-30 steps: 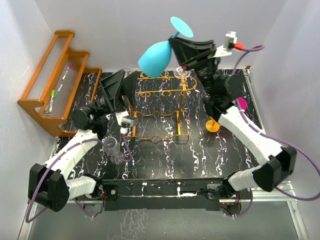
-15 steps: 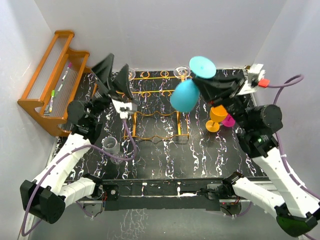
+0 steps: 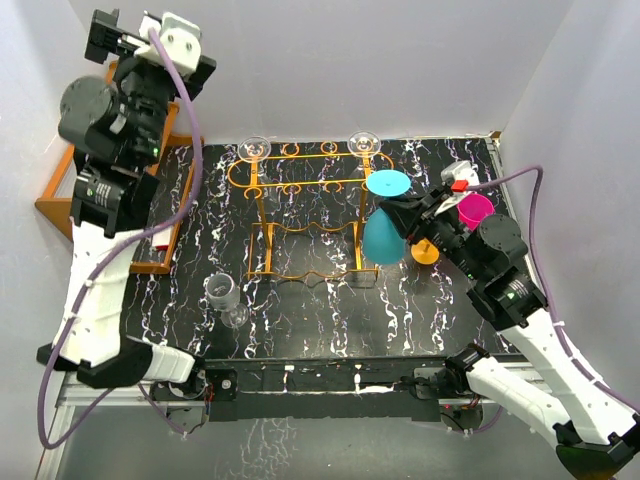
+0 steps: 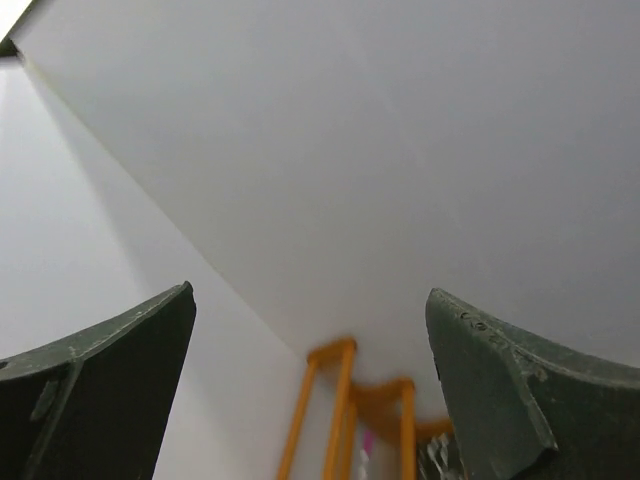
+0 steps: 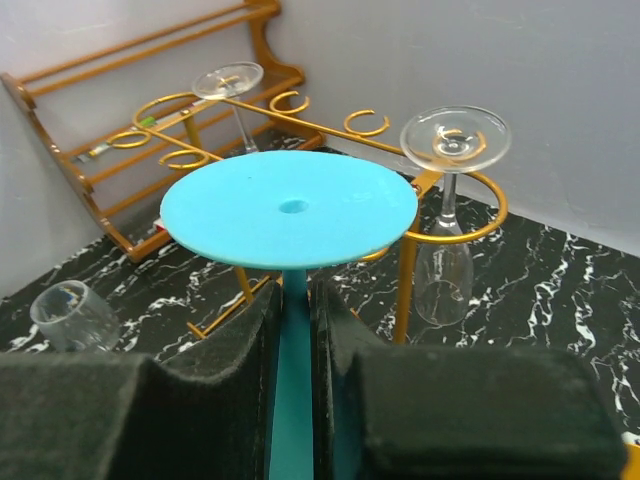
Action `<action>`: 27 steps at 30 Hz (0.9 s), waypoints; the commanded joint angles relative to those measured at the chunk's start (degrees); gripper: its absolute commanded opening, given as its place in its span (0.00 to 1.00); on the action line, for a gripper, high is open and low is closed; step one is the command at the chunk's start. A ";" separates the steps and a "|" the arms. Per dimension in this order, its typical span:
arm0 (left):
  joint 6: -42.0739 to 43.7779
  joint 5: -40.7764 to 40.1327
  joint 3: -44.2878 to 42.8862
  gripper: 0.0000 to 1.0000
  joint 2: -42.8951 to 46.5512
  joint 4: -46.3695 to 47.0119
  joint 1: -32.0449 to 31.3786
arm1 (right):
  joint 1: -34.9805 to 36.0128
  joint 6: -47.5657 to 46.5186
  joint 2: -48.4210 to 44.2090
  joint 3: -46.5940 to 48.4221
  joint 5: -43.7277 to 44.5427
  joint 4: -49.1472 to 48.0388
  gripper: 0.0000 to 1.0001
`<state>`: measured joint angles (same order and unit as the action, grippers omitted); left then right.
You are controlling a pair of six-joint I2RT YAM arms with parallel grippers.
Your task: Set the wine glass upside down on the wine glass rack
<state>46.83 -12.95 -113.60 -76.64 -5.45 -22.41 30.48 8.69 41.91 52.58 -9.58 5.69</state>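
Top camera first: the right gripper (image 3: 402, 213) is squeezed tight on the stem of the teal wine glass (image 3: 380, 242). The glass is flipped, foot up and bowl down, held at the right end of the wine glass rack (image 3: 300, 212), close to its near corner. Whether it touches the wire, I cannot tell from here.

On the far rail, the left hanging glass (image 3: 254, 148) and the right hanging glass (image 3: 364, 143) dangle foot-up in their loops. The upright glass (image 3: 225, 295) stands on the black marbled table (image 3: 330, 320), near-left of the rack. An orange goblet (image 3: 427, 250) and a pink cup (image 3: 474, 208) stand right of the teal glass. The left arm (image 3: 100, 230) is reared up high at the far left, over the wooden rack (image 3: 55, 205).

Over to the left wrist: the left gripper (image 4: 308, 295) has its fingers spread as wide as they go, with nothing between them but white wall. The top of the wooden rack peeks in low down.

Right wrist now: the teal foot fills the middle like a plate. The stem drops straight between the two padded fingers (image 5: 200, 400), which pinch it from both sides. Beyond the foot run the rack's gold loops. The right hanging glass is just to its right, the left hanging glass farther off to the left. The upright glass sits at the left edge.
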 commanded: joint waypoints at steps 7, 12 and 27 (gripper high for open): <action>-23.71 -8.31 -2.56 0.97 0.48 -40.34 0.11 | -0.07 -2.42 3.41 -2.04 1.16 -4.83 0.08; -25.11 -6.23 1.96 0.97 2.32 -41.12 5.05 | -0.07 -1.83 5.21 -2.71 0.55 -6.30 0.08; -24.30 -3.12 15.29 0.97 8.20 -43.01 11.49 | -0.07 -1.04 10.03 -2.94 4.31 -11.30 0.08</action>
<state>22.74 -17.30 -101.27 -69.43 -46.96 -12.97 30.48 7.60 51.51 49.25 -7.53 0.30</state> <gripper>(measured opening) 0.970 0.159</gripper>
